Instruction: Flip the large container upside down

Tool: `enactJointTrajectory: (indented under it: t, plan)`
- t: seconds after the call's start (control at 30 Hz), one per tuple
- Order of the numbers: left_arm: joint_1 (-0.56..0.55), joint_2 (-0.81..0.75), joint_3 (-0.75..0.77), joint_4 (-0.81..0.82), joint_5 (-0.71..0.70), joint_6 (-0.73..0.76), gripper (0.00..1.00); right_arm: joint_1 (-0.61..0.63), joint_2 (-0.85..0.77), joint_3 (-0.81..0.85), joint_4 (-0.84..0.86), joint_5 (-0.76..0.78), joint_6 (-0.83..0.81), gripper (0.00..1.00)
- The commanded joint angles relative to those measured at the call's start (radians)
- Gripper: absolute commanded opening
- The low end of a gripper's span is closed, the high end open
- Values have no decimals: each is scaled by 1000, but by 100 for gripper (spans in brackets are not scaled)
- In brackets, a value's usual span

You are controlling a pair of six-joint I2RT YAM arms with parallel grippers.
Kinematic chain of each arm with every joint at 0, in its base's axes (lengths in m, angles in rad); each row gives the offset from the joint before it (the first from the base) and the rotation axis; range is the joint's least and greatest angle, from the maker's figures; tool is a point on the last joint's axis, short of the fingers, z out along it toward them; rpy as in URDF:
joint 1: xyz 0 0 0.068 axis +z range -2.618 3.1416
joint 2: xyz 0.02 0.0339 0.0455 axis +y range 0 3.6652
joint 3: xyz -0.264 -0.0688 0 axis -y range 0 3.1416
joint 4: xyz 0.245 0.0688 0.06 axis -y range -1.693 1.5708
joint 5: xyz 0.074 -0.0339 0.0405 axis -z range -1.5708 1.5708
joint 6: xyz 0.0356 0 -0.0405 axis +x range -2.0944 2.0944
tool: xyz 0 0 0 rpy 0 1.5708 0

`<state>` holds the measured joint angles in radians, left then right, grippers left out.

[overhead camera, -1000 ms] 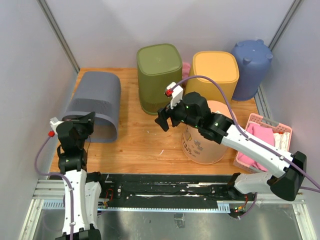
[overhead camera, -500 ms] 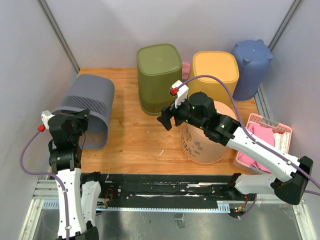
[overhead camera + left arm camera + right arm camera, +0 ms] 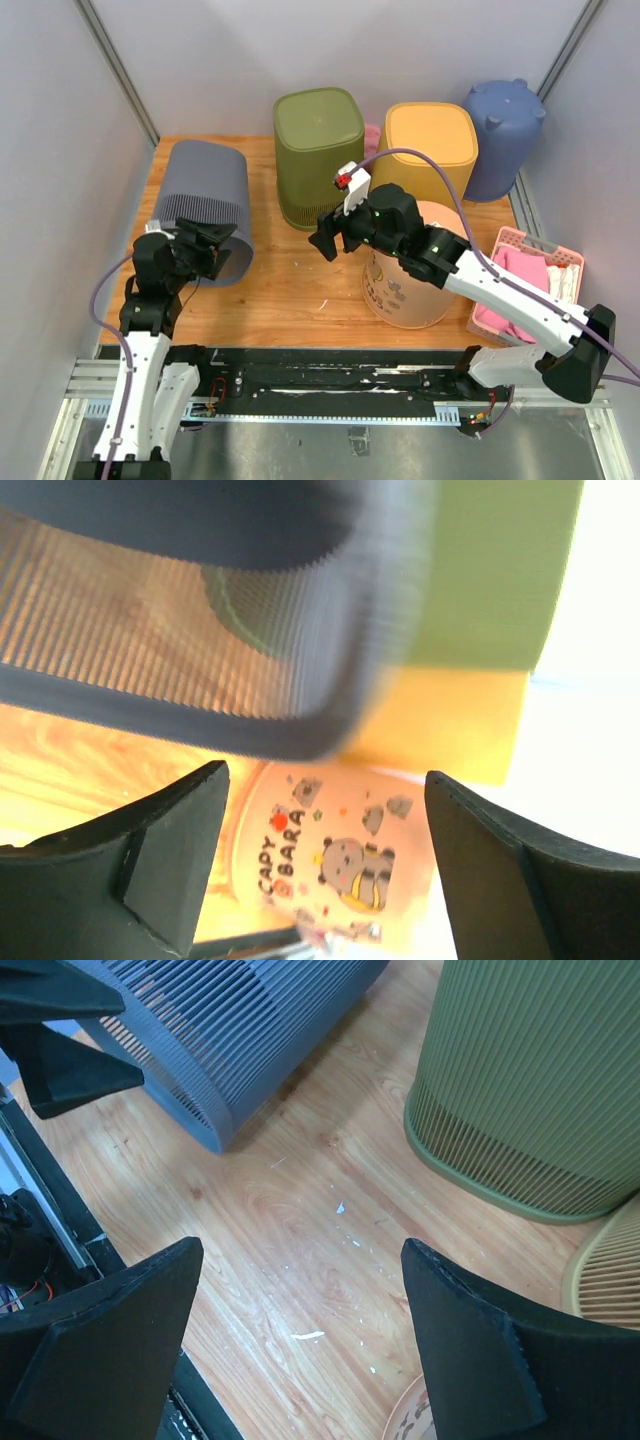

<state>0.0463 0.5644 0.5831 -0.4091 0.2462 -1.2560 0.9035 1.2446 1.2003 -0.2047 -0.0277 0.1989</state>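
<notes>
The large container is a grey slatted basket (image 3: 205, 195) at the table's left. It is tilted, closed base up and away, open mouth down toward the near edge. My left gripper (image 3: 218, 246) is open just off its near rim, holding nothing. In the left wrist view the blurred grey rim (image 3: 200, 715) hangs above my open gripper (image 3: 325, 815). My right gripper (image 3: 325, 240) hovers open over bare wood mid-table, right of the basket. The right wrist view shows that gripper (image 3: 300, 1290), the grey basket (image 3: 230, 1030) and the left arm's fingers (image 3: 70, 1055).
Behind stand an upturned green basket (image 3: 318, 150), a yellow one (image 3: 430, 145) and a blue bucket (image 3: 503, 130). A pink printed bucket (image 3: 408, 285) sits under the right arm, a pink tray (image 3: 520, 290) of cloths beside it. A wall runs close on the left.
My left gripper, shut on the grey basket's rim, has opened and let go. The left arm swung right, and the basket moved right and tipped further over. The right arm barely shifted.
</notes>
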Motion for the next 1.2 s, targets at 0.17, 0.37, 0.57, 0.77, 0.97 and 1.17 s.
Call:
enactJointTrajectory:
  t: [0.17, 0.37, 0.57, 0.77, 0.97, 1.17]
  plan:
    - [-71, 98, 367, -278, 55, 355, 92, 64, 122, 6, 139, -5, 97, 82]
    - [-71, 131, 520, -311, 19, 440, 93, 167, 228, -61, 438, 102, 114, 82]
    - [-71, 147, 639, -261, -40, 520, 93, 292, 384, -153, 900, 180, -75, 82]
    - [-71, 131, 705, -208, -130, 521, 96, 389, 626, -122, 1270, 304, -273, 83]
    - [-71, 101, 731, -154, -208, 523, 99, 408, 820, -4, 1362, 518, -308, 84]
    - [-71, 59, 712, -111, -252, 518, 99, 407, 967, 108, 1383, 670, -341, 83]
